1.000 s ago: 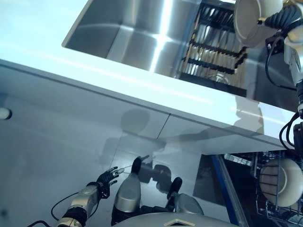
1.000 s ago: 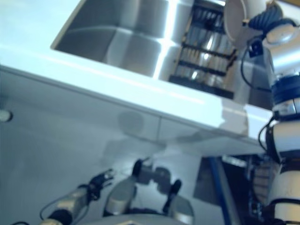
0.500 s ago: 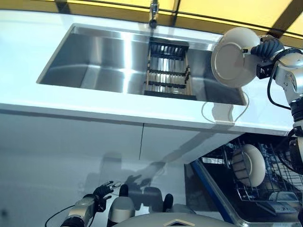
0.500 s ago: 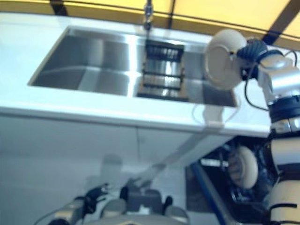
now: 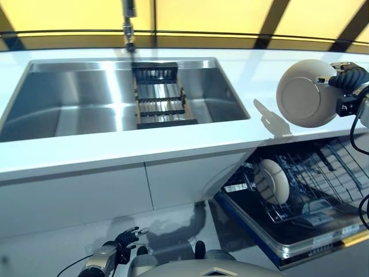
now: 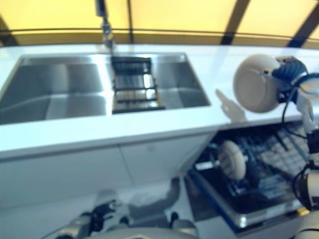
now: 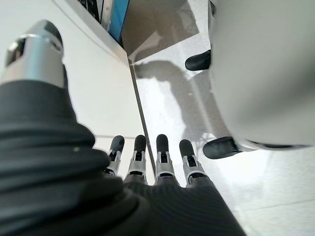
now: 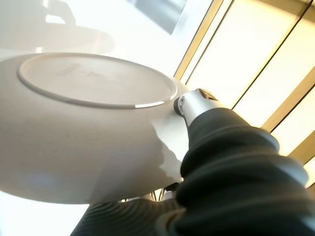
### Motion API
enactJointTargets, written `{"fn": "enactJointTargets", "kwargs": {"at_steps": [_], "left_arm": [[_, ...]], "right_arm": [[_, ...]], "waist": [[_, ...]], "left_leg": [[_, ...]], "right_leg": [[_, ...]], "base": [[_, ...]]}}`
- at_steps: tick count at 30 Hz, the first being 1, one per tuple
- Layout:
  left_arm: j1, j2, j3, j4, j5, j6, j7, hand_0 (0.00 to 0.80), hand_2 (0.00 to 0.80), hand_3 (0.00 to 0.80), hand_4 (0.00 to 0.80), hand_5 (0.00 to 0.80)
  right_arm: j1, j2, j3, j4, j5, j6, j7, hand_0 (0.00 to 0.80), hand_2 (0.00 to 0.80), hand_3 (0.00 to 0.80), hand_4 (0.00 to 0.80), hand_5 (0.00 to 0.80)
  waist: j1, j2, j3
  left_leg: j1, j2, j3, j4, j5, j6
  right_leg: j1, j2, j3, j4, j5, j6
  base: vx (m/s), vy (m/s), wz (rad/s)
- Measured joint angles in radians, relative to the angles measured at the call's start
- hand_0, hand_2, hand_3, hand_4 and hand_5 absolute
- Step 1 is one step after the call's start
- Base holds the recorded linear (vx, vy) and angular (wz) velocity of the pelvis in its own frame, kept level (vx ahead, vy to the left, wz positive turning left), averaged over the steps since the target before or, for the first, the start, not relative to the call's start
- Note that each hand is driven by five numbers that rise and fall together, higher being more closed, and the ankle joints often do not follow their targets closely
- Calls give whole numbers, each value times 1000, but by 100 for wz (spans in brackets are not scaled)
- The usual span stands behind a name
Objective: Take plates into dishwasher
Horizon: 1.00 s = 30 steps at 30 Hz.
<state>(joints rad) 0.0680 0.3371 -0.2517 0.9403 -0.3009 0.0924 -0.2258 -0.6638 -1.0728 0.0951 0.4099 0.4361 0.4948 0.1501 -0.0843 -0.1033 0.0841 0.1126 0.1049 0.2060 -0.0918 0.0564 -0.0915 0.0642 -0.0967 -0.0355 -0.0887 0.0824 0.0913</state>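
My right hand (image 5: 349, 78) is shut on the rim of a white plate (image 5: 305, 93) and holds it on edge in the air above the counter's right end, behind the open dishwasher; the plate's underside (image 8: 83, 132) fills the right wrist view. A second white plate (image 5: 272, 181) stands upright in the dishwasher's lower rack (image 5: 323, 184). My left hand (image 5: 118, 252) hangs low by my side near the floor, fingers (image 7: 147, 157) straight and holding nothing.
A white counter (image 5: 115, 153) holds a steel sink (image 5: 69, 107) with a dark drying rack (image 5: 161, 95) in it and a tap (image 5: 128, 23) behind. The dishwasher door (image 5: 277, 242) lies open at the lower right. White cabinet fronts (image 5: 86, 199) are below the counter.
The camera has swung, so the whole scene shifted. My right hand has carried the plate away from the sink rack to the right, over the counter. My left hand stays low.
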Motion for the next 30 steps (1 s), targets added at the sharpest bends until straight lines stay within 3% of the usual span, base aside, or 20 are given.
{"fn": "enactJointTargets", "kwargs": {"at_steps": [9, 17, 21, 30], "left_arm": [[-5, -14, 0, 30, 13, -19, -11, 0, 0, 0, 0, 0], [-8, -16, 21, 61, 13, -38, -17, 0, 0, 0, 0, 0], [-8, -17, 21, 71, 13, -41, -21, 0, 0, 0, 0, 0], [-16, -21, 21, 71, 13, -53, -22, 0, 0, 0, 0, 0]], "right_arm": [[256, -81, -181, -84, -33, 0, 69, 800, 800, 800, 800, 800], [502, -80, -285, -122, -113, -9, 147, 800, 800, 800, 800, 800], [555, -16, -292, -135, -153, -20, 154, 800, 800, 800, 800, 800], [601, 134, -278, -162, -268, -62, 150, 800, 800, 800, 800, 800]], "waist": [[-92, 20, -28], [-124, 24, -32], [-148, 26, -33], [-146, 50, -33]], "left_leg": [[18, 5, 56, 0, -20, -7], [25, 14, 89, 0, -29, -14], [25, 16, 94, 0, -31, -14], [25, 17, 94, 0, -32, -14]], "right_leg": [[-18, 13, 54, 0, 1, 0], [-33, 23, 76, 0, 2, -2], [-35, 24, 80, 0, 3, -2], [-36, 23, 82, 0, 3, -2]], "base": [[-16, -12, -20], [-16, -28, -12], [-2, -33, -7], [-1, -11, 0]]}}
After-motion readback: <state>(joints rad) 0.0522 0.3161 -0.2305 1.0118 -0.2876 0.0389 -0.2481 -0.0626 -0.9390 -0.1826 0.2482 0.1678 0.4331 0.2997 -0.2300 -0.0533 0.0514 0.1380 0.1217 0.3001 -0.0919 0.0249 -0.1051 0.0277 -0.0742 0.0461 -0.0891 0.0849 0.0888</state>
